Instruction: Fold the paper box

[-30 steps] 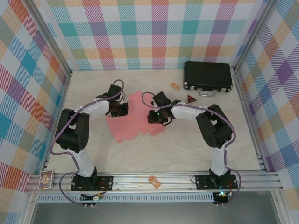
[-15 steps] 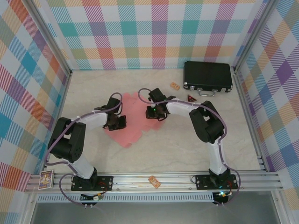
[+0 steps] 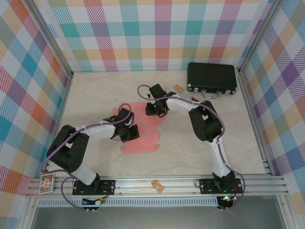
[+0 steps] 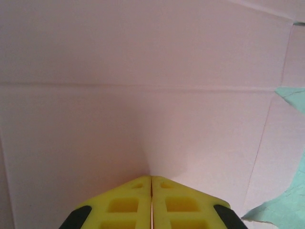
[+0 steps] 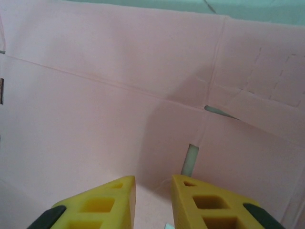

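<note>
The paper box point(image 3: 145, 136) is a flat salmon-pink sheet with crease lines, lying in the middle of the table. My left gripper point(image 3: 129, 133) rests on its near-left part. In the left wrist view its yellow fingers point(image 4: 138, 200) are shut, tips touching, and press down on the pink sheet point(image 4: 143, 95) with nothing between them. My right gripper point(image 3: 155, 109) is over the sheet's far edge. In the right wrist view it point(image 5: 153, 183) stands open by a narrow gap above the pink sheet point(image 5: 95, 109), next to a cut slot point(image 5: 190, 160).
A black hard case point(image 3: 212, 78) with a handle stands at the back right. A small orange piece point(image 3: 178, 88) lies left of it. A card point(image 3: 47, 182) and another orange piece point(image 3: 157, 185) sit on the front rail. Plaid walls close in three sides.
The sheet has shifted and turned on the table. My left gripper slid toward the near side and to the right on it. My right gripper moved farther back and left.
</note>
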You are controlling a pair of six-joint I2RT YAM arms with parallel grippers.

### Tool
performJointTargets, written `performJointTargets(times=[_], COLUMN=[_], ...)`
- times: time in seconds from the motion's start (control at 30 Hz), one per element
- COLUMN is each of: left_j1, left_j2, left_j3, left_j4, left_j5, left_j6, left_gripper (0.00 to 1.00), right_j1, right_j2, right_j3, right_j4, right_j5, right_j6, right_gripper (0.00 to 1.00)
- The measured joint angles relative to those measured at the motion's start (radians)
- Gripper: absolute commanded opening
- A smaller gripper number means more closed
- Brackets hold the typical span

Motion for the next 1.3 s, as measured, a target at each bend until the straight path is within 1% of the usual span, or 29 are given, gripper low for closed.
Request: performJointTargets(times=[0.03, 0.13, 0.17, 0.3, 0.37, 0.5, 0.6, 0.73, 0.83, 0.97, 1.17, 1.3], left_j1=[0.000, 0.000, 0.000, 0.018, 0.040, 0.120, 0.182, 0.251, 0.290, 0.324, 0.338, 0.341], left_j2=[0.000, -0.009, -0.016, -0.042, -0.044, -0.034, 0.006, 0.120, 0.199, 0.293, 0.385, 0.438], left_j3=[0.002, 0.050, 0.073, 0.204, 0.262, 0.352, 0.408, 0.492, 0.528, 0.578, 0.657, 0.712], left_j4=[-0.001, -0.044, -0.056, -0.092, -0.106, -0.132, -0.142, -0.150, -0.156, -0.171, -0.195, -0.208], left_j5=[0.002, -0.002, -0.005, -0.020, -0.032, -0.056, -0.084, -0.116, -0.121, -0.132, -0.136, -0.126], left_j6=[-0.003, 0.009, 0.016, 0.055, 0.077, 0.134, 0.179, 0.240, 0.270, 0.302, 0.342, 0.356], left_gripper=[0.13, 0.23, 0.26, 0.29, 0.30, 0.37, 0.38, 0.46, 0.52, 0.56, 0.56, 0.53], right_j1=[-0.002, -0.003, -0.005, -0.031, -0.053, -0.110, -0.143, -0.165, -0.164, -0.164, -0.164, -0.164], right_j2=[-0.002, -0.024, -0.036, -0.118, -0.155, -0.173, -0.145, -0.067, -0.021, 0.035, 0.101, 0.133], right_j3=[-0.001, -0.012, -0.018, -0.045, -0.045, -0.007, 0.060, 0.179, 0.220, 0.264, 0.321, 0.367], right_j4=[-0.001, -0.013, -0.015, -0.015, -0.007, -0.009, -0.045, -0.097, -0.135, -0.189, -0.235, -0.261], right_j5=[0.000, 0.000, -0.001, -0.027, -0.045, -0.079, -0.092, -0.087, -0.075, -0.061, -0.061, -0.068], right_j6=[-0.002, -0.003, -0.002, 0.002, 0.003, 0.010, 0.014, 0.014, 0.018, 0.026, 0.029, 0.029], right_gripper=[0.30, 0.32, 0.33, 0.42, 0.47, 0.51, 0.52, 0.54, 0.54, 0.54, 0.54, 0.53])
